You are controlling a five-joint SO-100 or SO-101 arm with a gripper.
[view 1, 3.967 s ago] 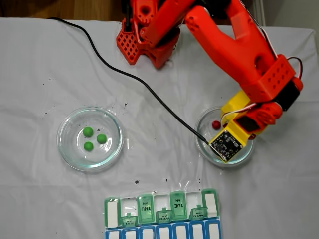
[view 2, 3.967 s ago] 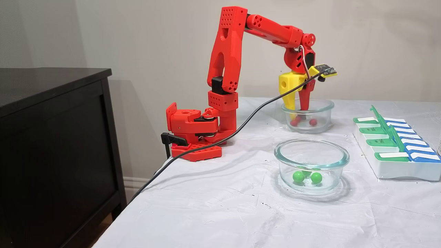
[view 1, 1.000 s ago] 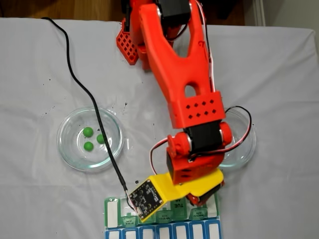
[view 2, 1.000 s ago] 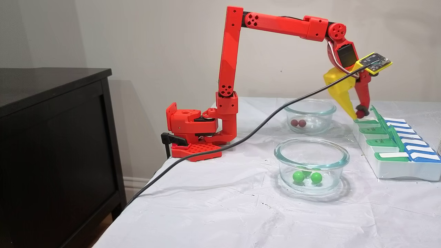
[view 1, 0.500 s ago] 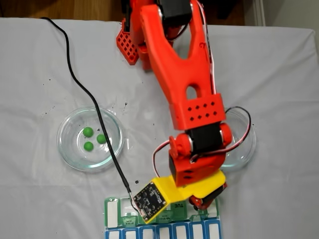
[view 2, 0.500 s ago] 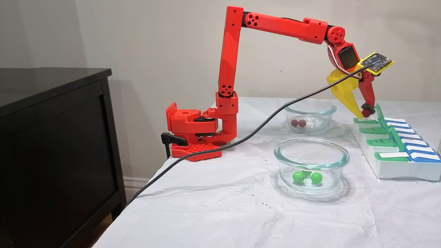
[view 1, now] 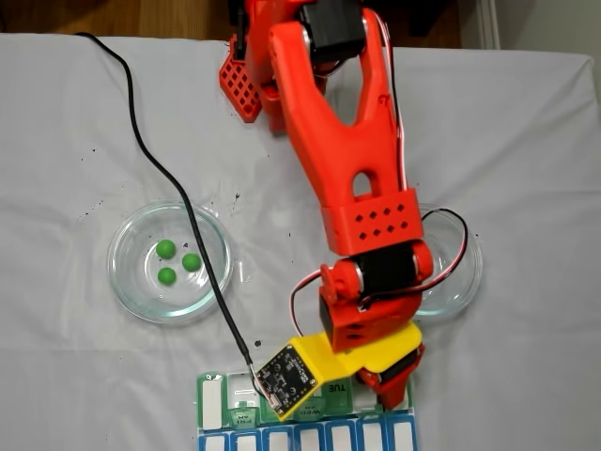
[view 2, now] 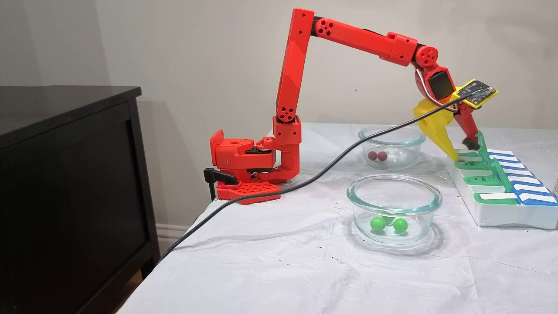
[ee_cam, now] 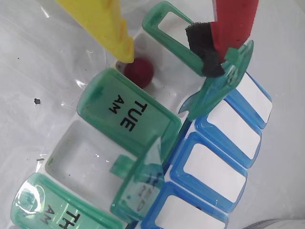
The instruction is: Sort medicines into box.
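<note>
- your pincer [ee_cam: 169, 55] hangs over the pill box [ee_cam: 143, 157] near the top of the wrist view; its yellow finger [ee_cam: 102, 24] and its red finger [ee_cam: 233, 19] with the black pad stand apart, released, gripping nothing.
- one dark red pill [ee_cam: 139, 72] lies in the open white compartment just above the lid marked tue am [ee_cam: 126, 112], upper middle of the wrist view; the yellow fingertip is right at its upper edge, and you cannot tell from here whether it touches.
- the red finger's black pad sits against the raised green lid [ee_cam: 224, 81] at the upper right of that view.
- below the tue lid another white compartment stands open, and a lid marked thu am [ee_cam: 57, 210] shows at the lower left corner.
- a row of blue lids [ee_cam: 214, 157] runs down the right side of the box in the wrist view.
- in a fixed view from the side, the pincer [view 2: 463, 148] points down at the far end of the box [view 2: 501, 205], right side of the frame.
- two dark red pills [view 2: 377, 155] lie in the far glass dish [view 2: 391, 135], right of centre in that frame.
- the green pills [view 2: 388, 223] lie in the near glass dish [view 2: 394, 192], lower right of centre; in a fixed view from above you can count three [view 1: 175, 261] in the dish [view 1: 127, 282] at the left.
- from above, the arm [view 1: 362, 188] reaches down the middle of the frame to the box [view 1: 211, 399] at the bottom edge, and a black cable [view 1: 160, 169] crosses the white-covered bench [view 1: 75, 376].
</note>
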